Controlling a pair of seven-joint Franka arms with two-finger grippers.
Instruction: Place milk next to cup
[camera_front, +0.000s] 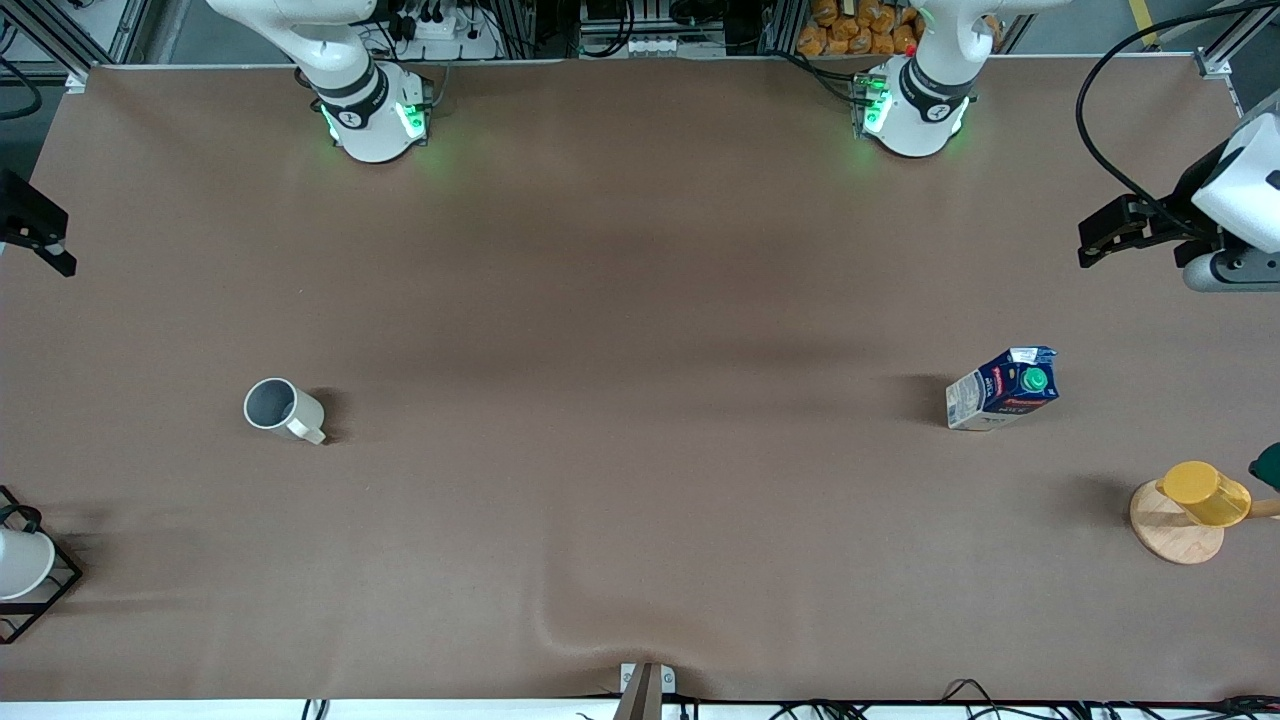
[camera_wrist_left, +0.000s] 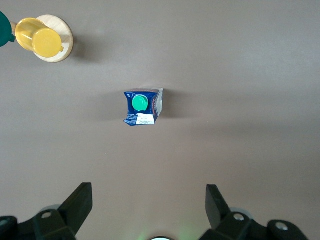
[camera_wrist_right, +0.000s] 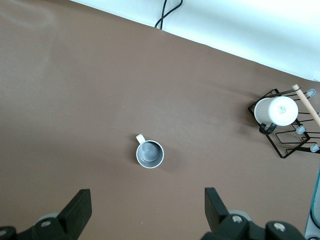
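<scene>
Yellow cup (camera_front: 1205, 492) on its wooden disc (camera_front: 1176, 523) is a bystander; milk (camera_front: 1002, 388) stands upright near it, at the left arm's end of the surface (camera_front: 640, 300), well apart from the cup (camera_front: 281, 408). Left gripper (camera_wrist_left: 149, 205) hangs spread over the milk, presumably lining up a grasp. Right gripper (camera_wrist_right: 147, 206) waits spread over the cup.

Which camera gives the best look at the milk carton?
The front view shows the milk best: you see its blue and white sides, label and green cap, standing toward the left arm's end of the table. The left wrist view looks straight down on it, mostly showing the cap. The right wrist view misses it.
</scene>
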